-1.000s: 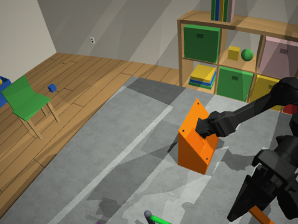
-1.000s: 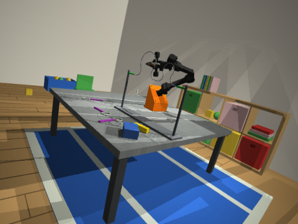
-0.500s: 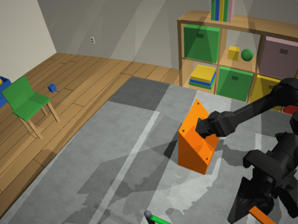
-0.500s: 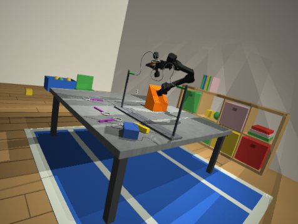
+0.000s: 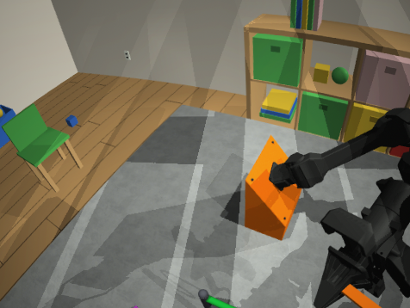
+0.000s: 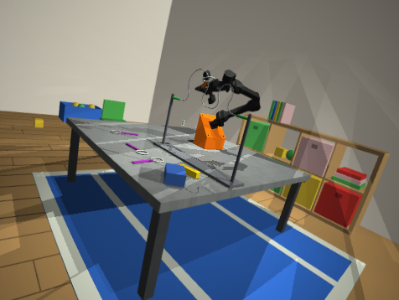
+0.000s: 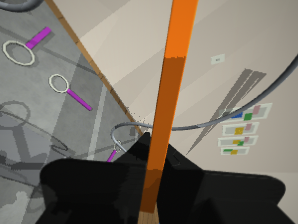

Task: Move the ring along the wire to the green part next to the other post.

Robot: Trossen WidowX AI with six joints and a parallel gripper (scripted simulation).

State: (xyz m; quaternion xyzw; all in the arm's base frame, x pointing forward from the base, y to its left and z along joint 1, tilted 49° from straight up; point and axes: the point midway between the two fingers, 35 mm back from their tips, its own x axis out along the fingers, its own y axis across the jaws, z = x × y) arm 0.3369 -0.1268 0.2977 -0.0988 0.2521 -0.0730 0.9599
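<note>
My gripper [image 6: 206, 84] [image 5: 346, 286] [image 7: 150, 136] is shut on the orange handle [image 7: 169, 95] [image 5: 361, 298] [image 6: 203, 86]. It holds the handle high above the table, between the two posts and nearer the left post [image 6: 168, 121]. The handle runs up out of the top of the wrist view, so the ring is hidden there. The thin grey wire [image 7: 220, 123] [image 6: 191, 81] curves past behind the handle. Whether it touches the handle, I cannot tell. A green wire end [image 6: 177, 98] [image 5: 221, 303] sits at the left post's top. The other green end [image 6: 240, 116] is by the right post [image 6: 239, 155].
An orange block [image 6: 208, 133] [image 5: 271, 202] stands on the table behind the wire stand. A blue box [image 6: 174, 174] and a yellow block [image 6: 192, 172] lie near the front edge. Spare rings with purple handles [image 6: 142, 161] [image 7: 60, 83] lie on the table's left half. A shelf [image 6: 318, 159] stands behind.
</note>
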